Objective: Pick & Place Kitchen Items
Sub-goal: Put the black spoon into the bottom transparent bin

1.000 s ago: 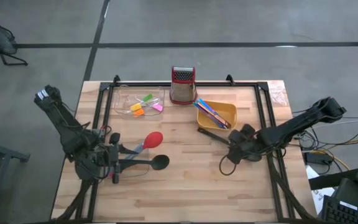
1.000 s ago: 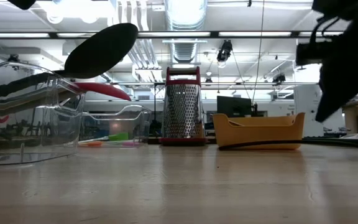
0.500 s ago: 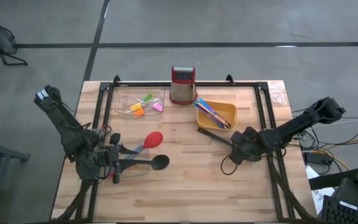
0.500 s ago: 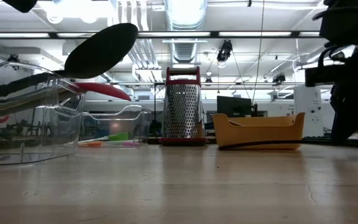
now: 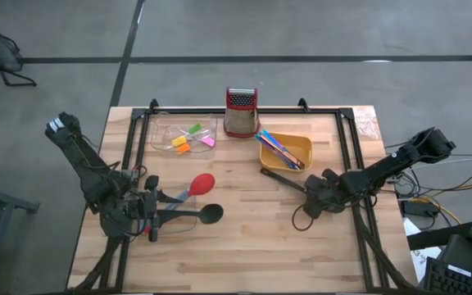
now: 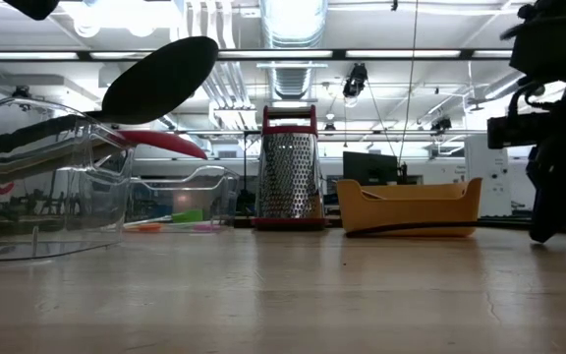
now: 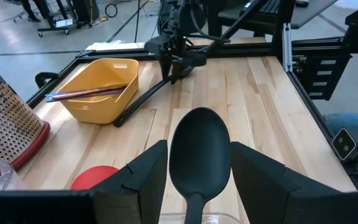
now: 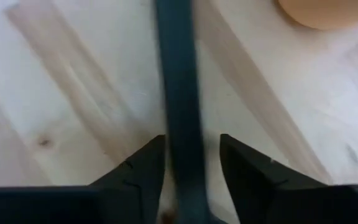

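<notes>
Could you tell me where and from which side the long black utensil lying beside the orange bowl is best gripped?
Grip the black utensil on its bare handle, from straight above, jaws across its narrow width. It lies flat on the table, one end against the orange bowl; the right gripper already straddles that handle.

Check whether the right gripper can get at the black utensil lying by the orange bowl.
Probably yes: the right gripper is already down over the utensil's handle, fingers either side, nothing between them.

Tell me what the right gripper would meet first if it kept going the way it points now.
The right gripper points down at the long black utensil handle, which lies between its open fingers. It would likely meet that handle first, then the wooden table under it; the remaining gap is hard to judge.
</notes>
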Robot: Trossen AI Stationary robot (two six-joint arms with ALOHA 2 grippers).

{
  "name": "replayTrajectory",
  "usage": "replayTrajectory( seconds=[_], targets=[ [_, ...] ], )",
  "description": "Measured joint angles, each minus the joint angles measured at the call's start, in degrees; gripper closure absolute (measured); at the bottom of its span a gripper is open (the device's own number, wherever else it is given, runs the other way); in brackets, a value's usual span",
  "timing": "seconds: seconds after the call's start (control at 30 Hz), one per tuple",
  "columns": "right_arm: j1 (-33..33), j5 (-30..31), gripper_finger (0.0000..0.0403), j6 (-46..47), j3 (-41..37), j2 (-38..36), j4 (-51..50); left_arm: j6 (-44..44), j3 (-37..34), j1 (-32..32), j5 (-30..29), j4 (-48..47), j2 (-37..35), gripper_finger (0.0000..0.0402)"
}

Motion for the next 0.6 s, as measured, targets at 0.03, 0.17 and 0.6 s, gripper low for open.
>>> replayTrajectory(
  seconds=[0.03,0.17,0.6],
  targets=[
    [0.0,-0.7,0.027,-0.6,0.0,0.0,0.8,0.0,0.0,0.0,0.0,0.0,0.0,0.022],
    [0.0,-3.5,0.0329,-2.7,0.0,0.0,3.7,-0.1,0.0,0.0,0.0,0.0,0.0,0.022],
    [1.0,-5.6,0.0332,-5.7,3.9,0.0,7.6,0.0,0.0,0.0,0.0,0.0,0.0,0.022]
  ],
)
